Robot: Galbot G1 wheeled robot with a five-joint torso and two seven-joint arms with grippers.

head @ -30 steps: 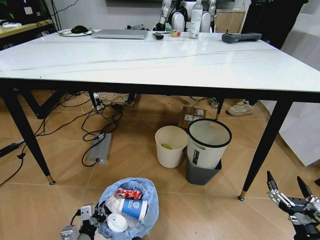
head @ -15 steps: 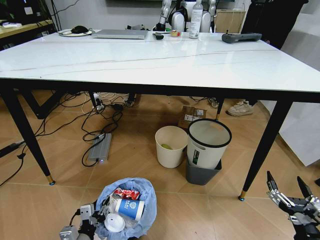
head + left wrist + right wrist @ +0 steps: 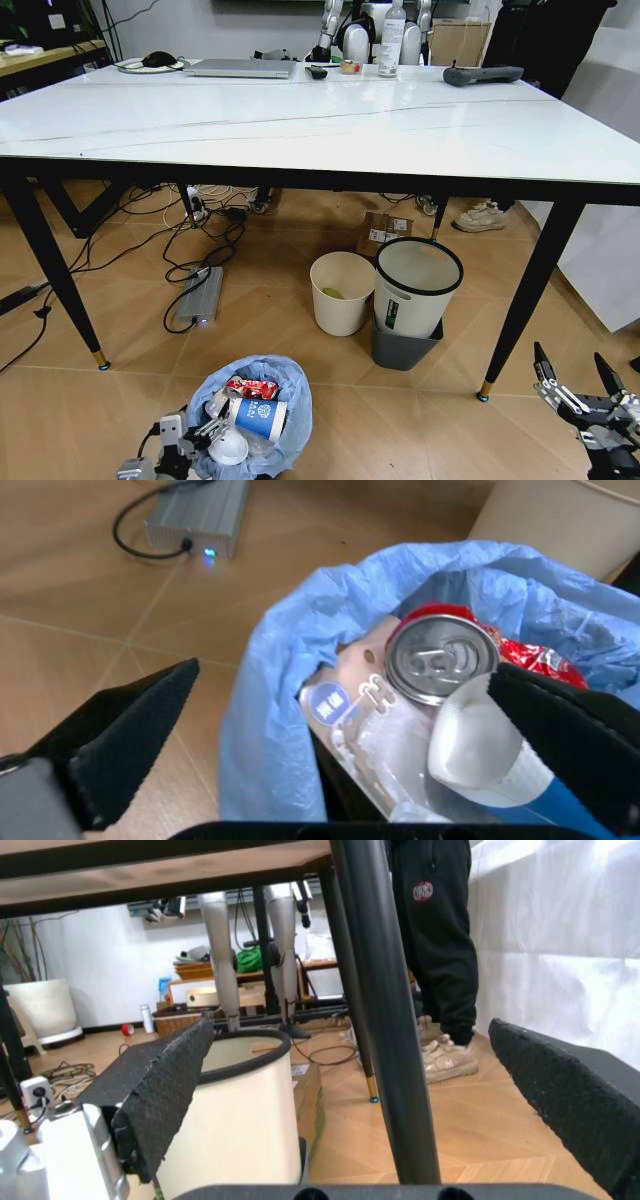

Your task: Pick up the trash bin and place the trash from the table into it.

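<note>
The trash bin [image 3: 290, 395], lined with a crinkled light-blue bag, stands on the floor in front of the table [image 3: 300, 125]. Trash fills it: a blue-white paper cup [image 3: 262, 418], a white lid [image 3: 230, 449] and a crushed red can [image 3: 440, 660] with a silver top. My left gripper [image 3: 197, 436] is at the bin's near-left rim. In the left wrist view the left gripper [image 3: 340, 675] is open, one finger outside the bag [image 3: 270, 727] and the other over the trash. My right gripper [image 3: 578, 385] hangs open, low at the right.
Under the table stand a cream bin [image 3: 341, 290] and a white bin with a black rim [image 3: 415, 285] set in a grey one. A black table leg [image 3: 525, 300] rises near my right gripper. Cables and a silver power brick [image 3: 200, 295] lie on the floor to the left.
My left gripper has risen slightly and opened at the bin's rim. The bag and the cup have shifted a little toward it. The right gripper has not moved.
</note>
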